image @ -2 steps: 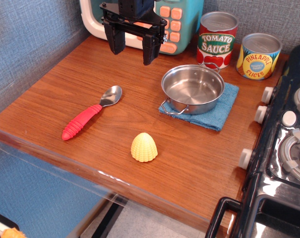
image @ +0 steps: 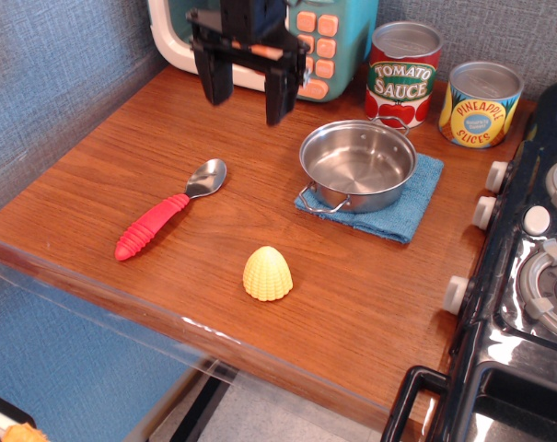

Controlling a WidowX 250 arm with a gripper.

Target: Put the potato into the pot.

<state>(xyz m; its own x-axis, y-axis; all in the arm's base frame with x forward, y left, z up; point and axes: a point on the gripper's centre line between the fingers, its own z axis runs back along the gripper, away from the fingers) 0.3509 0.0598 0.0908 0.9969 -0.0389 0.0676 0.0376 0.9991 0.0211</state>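
Our gripper (image: 247, 99) hangs wide and empty at twelve o'clock of the table. The potato (image: 267, 273) sits near the front edge, untouched, at seven o'clock from the pot (image: 358, 164). We judge the reach comes first: descend over it, then close.

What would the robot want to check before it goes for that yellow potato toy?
1. Gripper open and holding nothing: ok.
2. Potato sitting apart from other things on the table, top uncovered: ok.
3. Pot has nothing inside: ok.
4. Pot resting flat on the blue cloth: ok.
5. Spoon lies left of the potato, not touching it: ok.
6. Gripper above the potato: not ok, it hangs near the table's back.
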